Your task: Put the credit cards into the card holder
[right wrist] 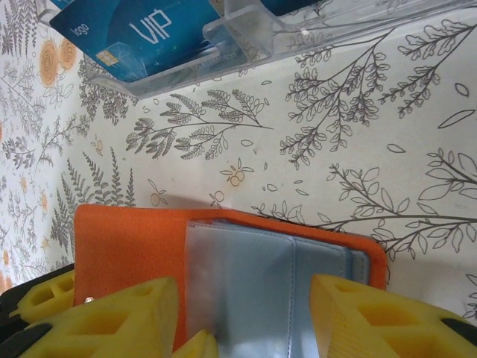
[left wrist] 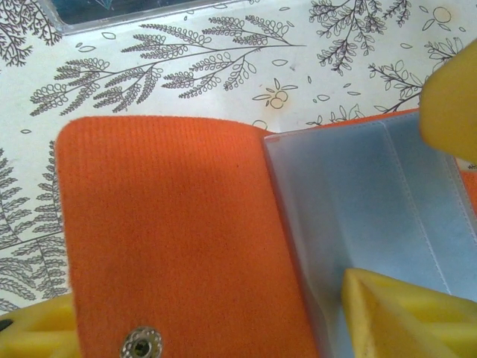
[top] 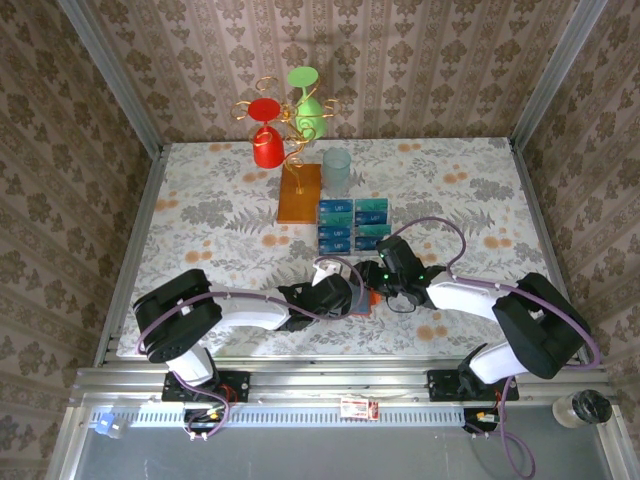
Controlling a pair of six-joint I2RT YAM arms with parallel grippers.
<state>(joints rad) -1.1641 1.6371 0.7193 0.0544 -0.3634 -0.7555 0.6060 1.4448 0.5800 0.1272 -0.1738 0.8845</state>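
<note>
The card holder [left wrist: 171, 231] lies open and flat on the table [right wrist: 358, 127], right beneath both of my grippers. Its orange flap, with a small metal snap [left wrist: 141, 344], sits under my left gripper [left wrist: 212, 328]. Its clear plastic sleeves [right wrist: 253, 291] spread under my right gripper [right wrist: 246, 321]. My left gripper's fingers stand apart, one beside the flap's outer edge and one on or just over the sleeves, and they clamp nothing. My right gripper's fingers also stand apart, straddling the sleeves with nothing held. I can see no card in the sleeves.

Just beyond my right gripper, away from my bases, the cards [right wrist: 134, 33] sit in a clear tray [right wrist: 246, 37]. They are blue and teal, and the nearest reads "VIP". Well beyond the tray is a gold wire stand [top: 299, 195] hung with a red cup [top: 265, 145] and a green cup [top: 310, 115].

The risks, as I judge them:
- **Holder moving:** it looks light and lies loose on the table, so a nudge from either finger could slide it or fold it shut.
- **Sleeves closing:** if my left gripper lifts off, the sleeves may flop over the pocket mouth.
- **Grippers colliding:** my two grippers crowd together, so reaching for a card could knock one against the other.
- **Bad pick:** the cards are thin and packed close, so I might pinch two or none.
</note>
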